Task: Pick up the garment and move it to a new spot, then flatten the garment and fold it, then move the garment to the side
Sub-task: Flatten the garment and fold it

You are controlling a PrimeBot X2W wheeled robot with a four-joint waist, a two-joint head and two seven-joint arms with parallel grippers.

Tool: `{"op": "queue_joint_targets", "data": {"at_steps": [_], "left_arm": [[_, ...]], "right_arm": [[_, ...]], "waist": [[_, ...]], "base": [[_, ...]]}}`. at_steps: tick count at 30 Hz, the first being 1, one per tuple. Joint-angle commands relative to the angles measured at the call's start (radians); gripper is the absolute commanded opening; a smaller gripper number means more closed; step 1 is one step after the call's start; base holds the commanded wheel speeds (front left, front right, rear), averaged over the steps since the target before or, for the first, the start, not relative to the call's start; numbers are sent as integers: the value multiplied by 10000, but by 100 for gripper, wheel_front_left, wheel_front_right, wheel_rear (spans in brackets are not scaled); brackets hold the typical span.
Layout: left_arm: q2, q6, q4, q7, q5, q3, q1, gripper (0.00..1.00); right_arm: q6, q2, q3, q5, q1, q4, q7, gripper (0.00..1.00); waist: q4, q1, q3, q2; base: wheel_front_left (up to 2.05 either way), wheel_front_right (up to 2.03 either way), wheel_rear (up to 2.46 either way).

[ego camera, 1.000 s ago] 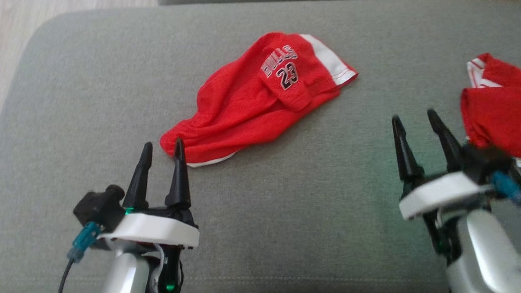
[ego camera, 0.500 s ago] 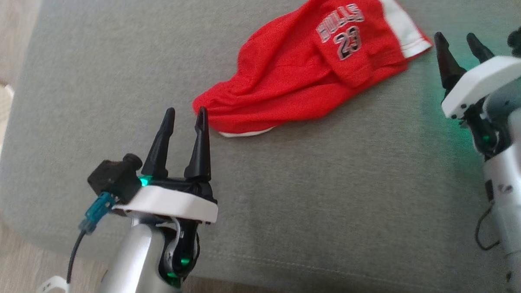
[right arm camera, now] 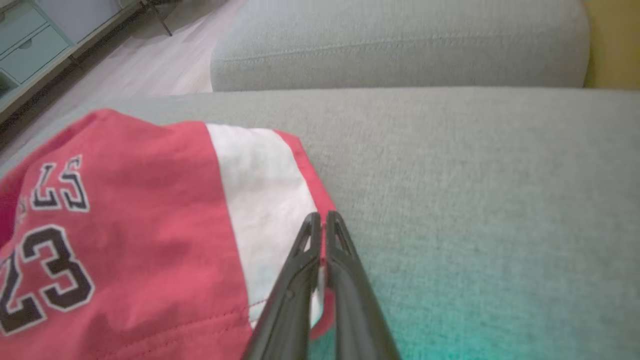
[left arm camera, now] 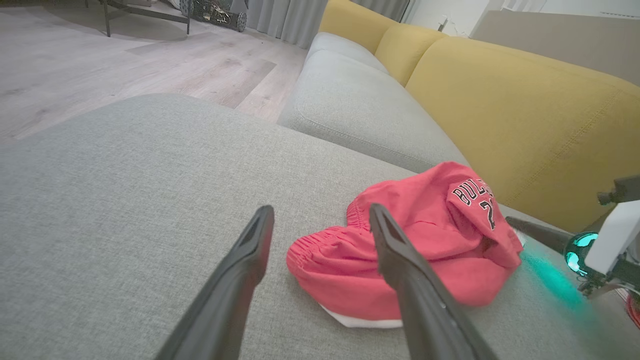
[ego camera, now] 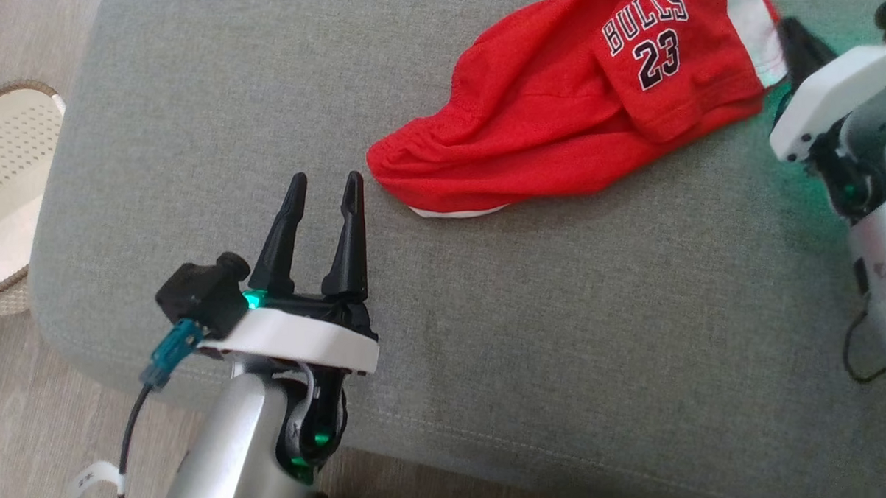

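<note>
The garment (ego camera: pixel 549 127) is a pair of red shorts with a white side stripe and "BULLS 23" lettering, lying crumpled on the grey cushion (ego camera: pixel 563 311). My left gripper (ego camera: pixel 326 181) stands open just left of its waistband end, not touching it; the left wrist view has the garment (left arm camera: pixel 430 235) beyond the spread fingers of that gripper (left arm camera: pixel 321 210). My right gripper (ego camera: pixel 789 34) is at the striped hem. In the right wrist view that gripper (right arm camera: pixel 322 216) is shut, with a bit of the garment's (right arm camera: pixel 125 225) hem pinched between its fingers.
A white perforated basket (ego camera: pixel 5 168) stands on the wooden floor left of the cushion. The cushion's front edge runs close under my left arm. A yellow sofa back (left arm camera: pixel 500 110) rises behind the garment, and another grey cushion (left arm camera: pixel 350 105) lies beyond.
The head camera has swung, shifting the whole picture. My right gripper has reached the garment's striped hem and shut on it. The left gripper stays open by the waistband.
</note>
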Motion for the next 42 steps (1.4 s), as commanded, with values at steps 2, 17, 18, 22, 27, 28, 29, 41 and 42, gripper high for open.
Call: {"op": "queue_joint_targets", "data": {"at_steps": [2, 17, 18, 22, 27, 28, 29, 41, 42], "left_arm": [[97, 76, -292, -76, -92, 227, -214, 100], [97, 137, -400, -76, -569, -434, -159, 100], [97, 157, -417, -76, -597, -443, -154, 100], [97, 219, -451, -76, -663, -453, -152, 100], [97, 268, -434, -76, -656, -364, -166, 100], [97, 258, -427, -76, -626, -326, -176, 100], [97, 241, -416, -76, -584, -287, -188, 100], [97, 109, -333, -76, 97, 462, 93, 100], [97, 104, -325, -76, 153, 531, 151, 100]], "right_arm": [[-9, -117, 328, -98, -711, -381, -274, 0], [-9, -542, 1028, -1101, -4345, 955, -1312, 0], [-9, -537, 998, -1220, -4488, 1178, -1444, 0], [-9, -375, 1016, -1537, -4655, 2156, -1668, 100], [-9, -217, 947, -1417, -4412, 2775, -2167, 100], [-9, -181, 960, -1351, -4301, 2877, -2294, 100], [-9, -143, 944, -1242, -4173, 2955, -2435, 100], [-9, 466, 1372, 839, -1165, 1723, -4054, 100], [-9, 461, 1408, 991, -815, 1456, -4133, 100]], "waist": [[9, 0, -52, 0], [973, 0, 61, 0], [1021, 0, 93, 0], [1080, 0, 145, 0], [874, 0, 54, 0], [784, 0, -2, 0], [684, 0, -75, 0], [-1153, 0, -1623, 0], [-1312, 0, -1757, 0]], "base": [[0, 0, 0], [0, 0, 0], [0, 0, 0], [0, 0, 0], [0, 0, 0], [0, 0, 0], [0, 0, 0], [0, 0, 0], [0, 0, 0]]}}
